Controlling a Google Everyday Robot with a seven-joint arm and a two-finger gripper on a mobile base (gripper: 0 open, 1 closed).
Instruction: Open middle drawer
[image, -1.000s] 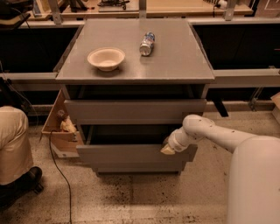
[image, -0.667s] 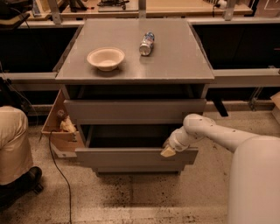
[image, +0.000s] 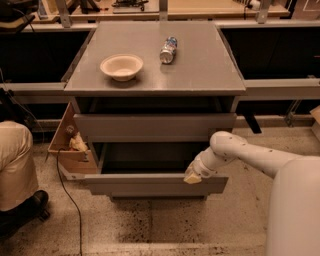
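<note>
The grey cabinet (image: 155, 85) stands in the middle of the camera view. Its uppermost drawer (image: 155, 127) has a tall front and sits nearly closed. Below it the middle drawer (image: 145, 184) is pulled out towards me, with its dark tray (image: 145, 157) showing behind the flat grey front. My gripper (image: 192, 176) rests on the top edge of that front, right of its middle, at the end of my white arm (image: 240, 152) coming from the right. The lowest drawer is hidden under the pulled-out one.
A cream bowl (image: 121, 66) and a can lying on its side (image: 168, 49) are on the cabinet top. A cardboard box (image: 67, 145) leans at the cabinet's left. A person's leg (image: 15, 165) and a floor cable (image: 67, 200) are at left.
The middle drawer has slid farther out towards me, and my gripper has moved back with its front edge.
</note>
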